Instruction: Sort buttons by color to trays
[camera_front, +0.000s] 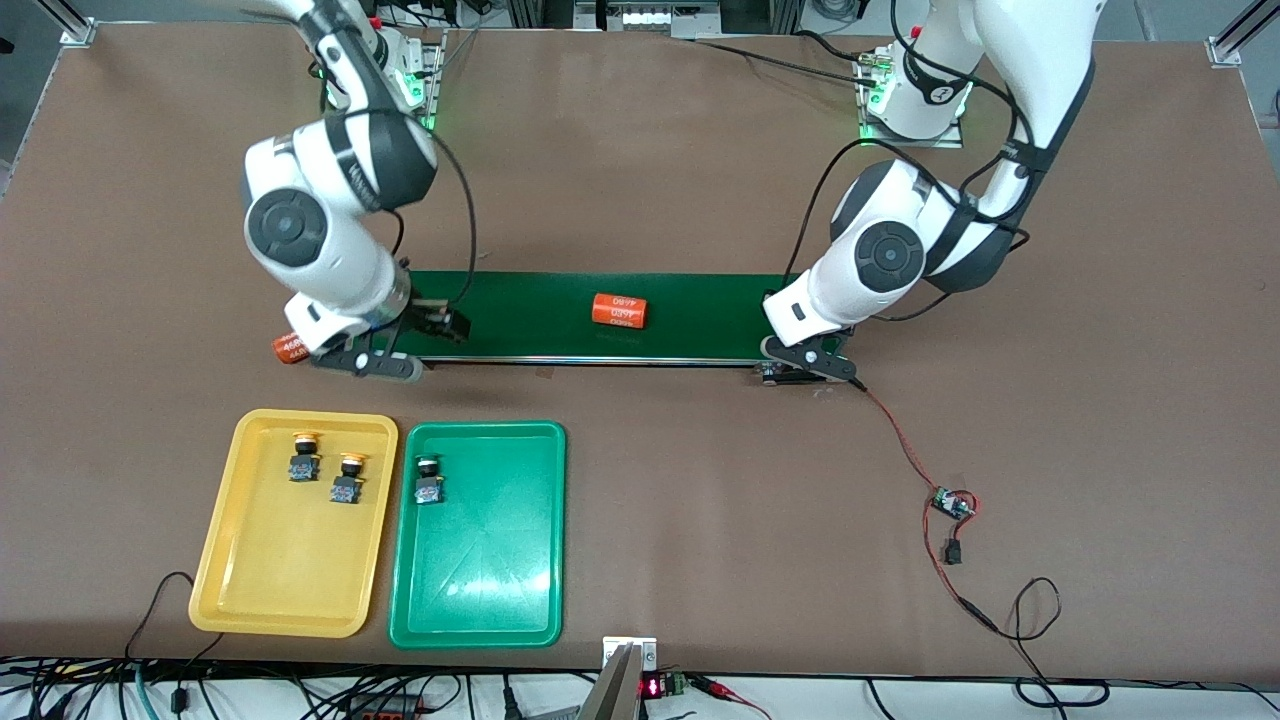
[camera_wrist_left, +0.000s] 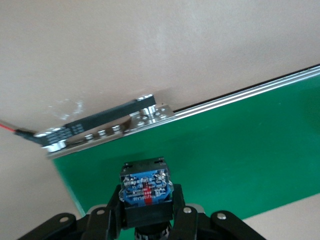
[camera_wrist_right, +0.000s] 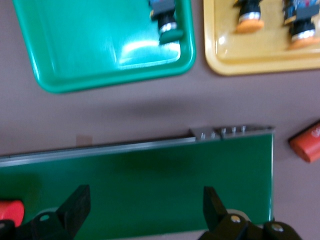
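Buttons are seen in both trays nearest the front camera: two yellow-capped buttons (camera_front: 305, 455) (camera_front: 348, 478) lie in the yellow tray (camera_front: 290, 600), and one green-capped button (camera_front: 429, 479) lies in the green tray (camera_front: 480, 610), which is set just beside the yellow one, toward the left arm's end of the bench (camera_front: 700, 520). All three rest in the part of their trays farther from the camera.

Farther off, a long dark green conveyor belt (camera_front: 560, 300) is laid across the bench, with an orange cylinder (camera_front: 619, 310) lying on it. A second orange cylinder (camera_front: 289, 347) lies on the bench at the belt's end toward the right arm. A red wire (camera_front: 900, 440) runs from the belt's other end to a small circuit board (camera_front: 952, 503).

The right gripper (camera_wrist_right: 142, 205) is held over the belt's end on its own side, its jaws spread wide apart with nothing between them. The left gripper (camera_wrist_left: 147, 220) is held over the belt's other end, its jaws clamped on a fourth button (camera_wrist_left: 146, 187), whose blue underside is turned toward the wrist camera.
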